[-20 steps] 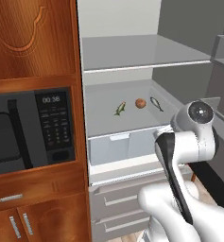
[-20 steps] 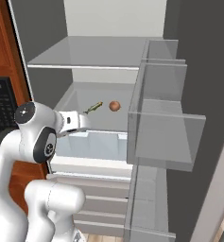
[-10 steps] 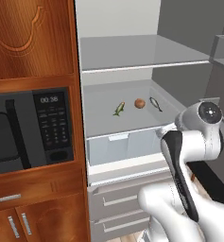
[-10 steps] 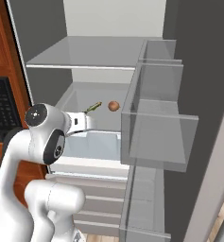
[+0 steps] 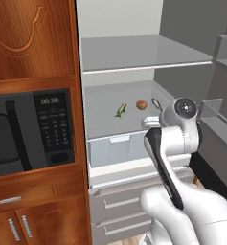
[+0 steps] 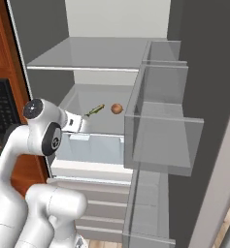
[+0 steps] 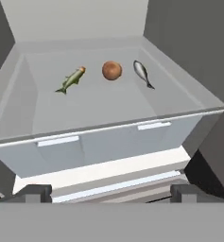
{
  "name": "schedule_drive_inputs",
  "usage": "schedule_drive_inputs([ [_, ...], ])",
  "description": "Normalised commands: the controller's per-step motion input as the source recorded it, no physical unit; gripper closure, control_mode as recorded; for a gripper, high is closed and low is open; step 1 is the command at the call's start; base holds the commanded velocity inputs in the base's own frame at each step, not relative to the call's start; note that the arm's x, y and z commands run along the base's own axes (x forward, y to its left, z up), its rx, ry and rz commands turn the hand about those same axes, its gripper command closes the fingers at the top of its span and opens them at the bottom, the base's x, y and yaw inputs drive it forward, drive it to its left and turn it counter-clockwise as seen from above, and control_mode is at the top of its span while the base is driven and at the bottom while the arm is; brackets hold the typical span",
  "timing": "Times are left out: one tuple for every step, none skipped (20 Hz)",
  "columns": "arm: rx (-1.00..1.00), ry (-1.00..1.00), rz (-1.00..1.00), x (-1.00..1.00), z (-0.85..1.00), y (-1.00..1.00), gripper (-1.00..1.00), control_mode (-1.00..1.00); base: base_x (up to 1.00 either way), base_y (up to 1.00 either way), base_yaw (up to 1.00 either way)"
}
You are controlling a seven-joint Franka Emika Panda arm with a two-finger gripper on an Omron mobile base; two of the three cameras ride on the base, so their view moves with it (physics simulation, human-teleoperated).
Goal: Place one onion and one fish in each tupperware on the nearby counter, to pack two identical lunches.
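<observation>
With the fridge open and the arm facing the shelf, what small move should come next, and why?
Probably reach forward over the drawer fronts toward the orange-brown onion. The end effector is open, holds nothing, and is well short of the shelf, where the onion lies between the green fish and the grey fish, apart from both.

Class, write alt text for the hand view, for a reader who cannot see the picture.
Seen from the robot's open gripper, a pale grey fridge shelf holds three small foods in a row: a green-yellow fish, an orange-brown onion and a slim dark grey fish. None of them touch. Two drawer fronts run below the shelf's edge.
</observation>
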Motion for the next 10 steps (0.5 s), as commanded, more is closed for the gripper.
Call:
schedule_drive_inputs([
  [0.32,0.05,-0.01,0.22,0.0,0.0,-1.0,-1.0,0.0,0.0,0.0],
  [0.35,0.02,0.0,0.08,0.0,-0.15,-1.0,-1.0,0.0,0.0,0.0],
  [0.35,0.01,0.0,0.12,0.0,-0.18,-1.0,-1.0,0.0,0.0,0.0],
  [0.31,0.01,0.0,0.21,0.0,-0.04,-1.0,-1.0,0.0,0.0,0.0],
  [0.26,0.03,0.0,0.35,-0.01,0.0,-1.0,-1.0,0.0,0.0,0.0],
  [0.17,0.0,0.01,0.43,-0.04,0.0,-1.0,-1.0,0.0,0.0,0.0],
  [0.01,-0.07,0.09,0.27,-0.19,0.0,-1.0,-1.0,0.0,0.0,0.0],
  [0.01,-0.03,0.07,0.4,-0.14,0.01,-1.0,-1.0,0.0,0.0,0.0],
  [0.03,0.0,0.05,0.47,-0.12,0.0,-1.0,-1.0,0.0,0.0,0.0],
  [0.01,0.0,0.06,0.49,-0.15,0.01,-1.0,-1.0,0.0,0.0,0.0],
])
